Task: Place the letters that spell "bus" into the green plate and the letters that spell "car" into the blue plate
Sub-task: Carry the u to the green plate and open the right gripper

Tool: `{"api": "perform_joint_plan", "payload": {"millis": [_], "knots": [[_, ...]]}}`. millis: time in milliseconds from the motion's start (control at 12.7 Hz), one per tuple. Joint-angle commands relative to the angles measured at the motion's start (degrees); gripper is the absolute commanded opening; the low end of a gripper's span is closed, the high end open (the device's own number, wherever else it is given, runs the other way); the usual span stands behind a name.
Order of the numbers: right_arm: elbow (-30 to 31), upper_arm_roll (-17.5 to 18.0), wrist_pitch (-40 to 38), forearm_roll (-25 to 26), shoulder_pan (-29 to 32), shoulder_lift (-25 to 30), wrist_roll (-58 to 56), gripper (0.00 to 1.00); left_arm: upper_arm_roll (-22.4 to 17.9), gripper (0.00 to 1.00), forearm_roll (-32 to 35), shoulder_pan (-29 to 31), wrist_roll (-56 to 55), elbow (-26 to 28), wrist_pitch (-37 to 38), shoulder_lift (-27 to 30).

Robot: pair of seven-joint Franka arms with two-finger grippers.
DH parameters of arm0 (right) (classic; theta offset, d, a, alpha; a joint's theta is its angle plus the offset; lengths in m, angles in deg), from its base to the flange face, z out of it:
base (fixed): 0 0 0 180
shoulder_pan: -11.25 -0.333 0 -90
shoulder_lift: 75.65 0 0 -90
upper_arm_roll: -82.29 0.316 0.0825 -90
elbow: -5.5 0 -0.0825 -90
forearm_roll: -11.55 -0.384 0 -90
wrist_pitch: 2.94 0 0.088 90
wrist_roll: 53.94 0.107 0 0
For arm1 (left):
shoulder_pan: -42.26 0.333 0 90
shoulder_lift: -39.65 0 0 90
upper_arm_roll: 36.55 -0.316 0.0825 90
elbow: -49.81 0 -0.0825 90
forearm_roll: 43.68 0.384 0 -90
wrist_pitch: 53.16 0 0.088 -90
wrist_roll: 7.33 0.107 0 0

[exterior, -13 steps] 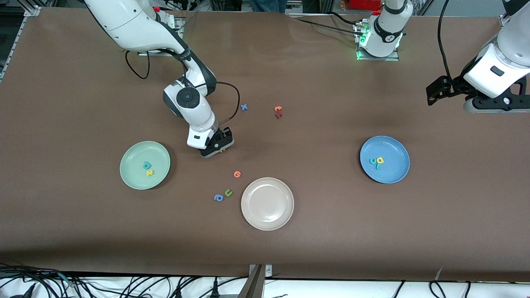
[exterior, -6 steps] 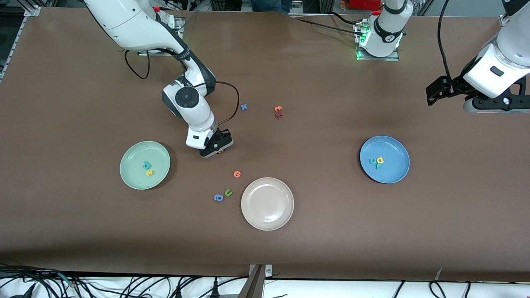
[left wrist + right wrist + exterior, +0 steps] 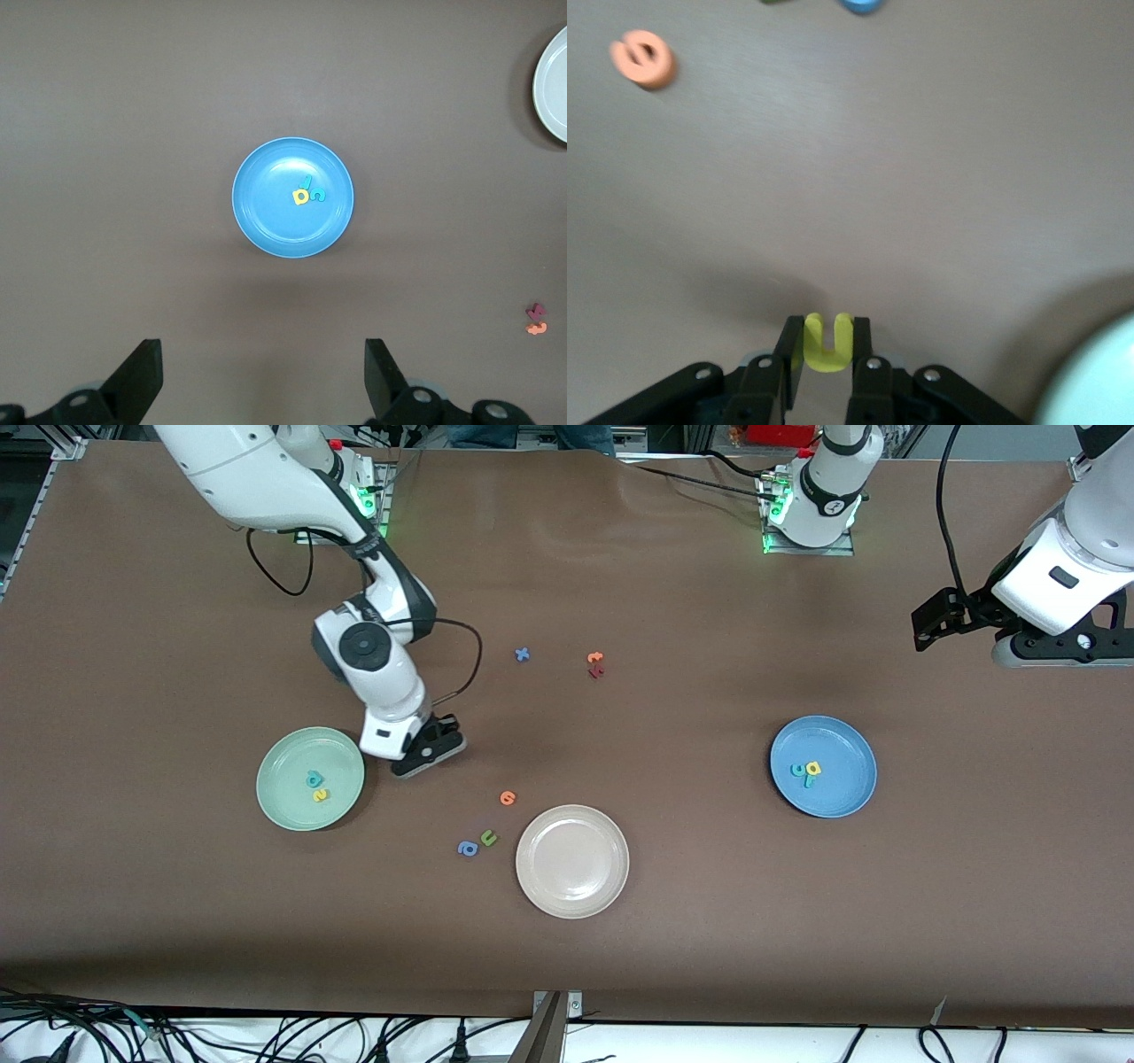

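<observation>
Yellow u (image 3: pixel 828 342) sits pinched between the closed fingers (image 3: pixel 860 350) of the right gripper (image 3: pixel 429 754), which hangs over bare table (image 3: pixel 673 921) just beside the green plate (image 3: pixel 283 802), left of centre in the front frame. On that plate lie a teal b (image 3: pixel 314 779) and a yellow s (image 3: pixel 320 794), touching each other. Lower and toward the middle of the frame, an orange letter (image 3: pixel 507 798) lies on the table, with a green u (image 3: pixel 488 837) and a blue a (image 3: pixel 468 849) beside the cream plate (image 3: pixel 611 886). Higher up, near centre, are a blue x (image 3: pixel 522 654) and a small orange and dark red pair (image 3: pixel 595 664).

At the right of the frame, the blue plate (image 3: pixel 842 802) holds a teal c (image 3: pixel 797 770), a yellow a (image 3: pixel 812 767) and a teal r (image 3: pixel 808 781), bunched together. The left gripper (image 3: pixel 264 382) waits high over the table near that plate, its fingers (image 3: pixel 140 379) spread wide with nothing between them.
</observation>
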Motion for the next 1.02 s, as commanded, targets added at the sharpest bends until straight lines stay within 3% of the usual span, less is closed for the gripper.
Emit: {"api": "perform_joint_plan", "payload": {"millis": [0,236,552,630,867,945], "knots": [[-0.4,-0.9,-4.8,-6.6,3.4,2.8,-13.0,0.00,0.0,1.00,-1.7,0.1,-0.4,-2.0,1.4,-0.9],[-1.0,-5.0,-7.6,-13.1,5.5,3.6,-27.1,0.00,0.1,1.00,-1.7,0.1,-0.4,-2.0,1.4,-0.9],[-0.7,-9.4,-7.7,-14.5,6.2,3.2,-32.9,0.00,0.1,1.00,-1.7,-0.1,-0.5,-2.0,1.4,-0.9],[-0.5,-9.8,-7.7,-14.7,6.2,2.9,-32.9,0.05,0.1,1.00,-1.7,-0.1,-0.5,-2.0,1.4,-0.9],[-0.5,-10.2,-7.7,-15.3,6.5,2.2,-32.8,0.77,0.1,1.00,-1.7,-0.1,-0.5,-2.0,1.4,-0.9],[-0.5,-10.3,-7.8,-15.8,6.5,2.4,-32.8,0.89,0.1,1.00,-1.7,-0.2,-0.5,-2.0,1.4,-0.9]]}}
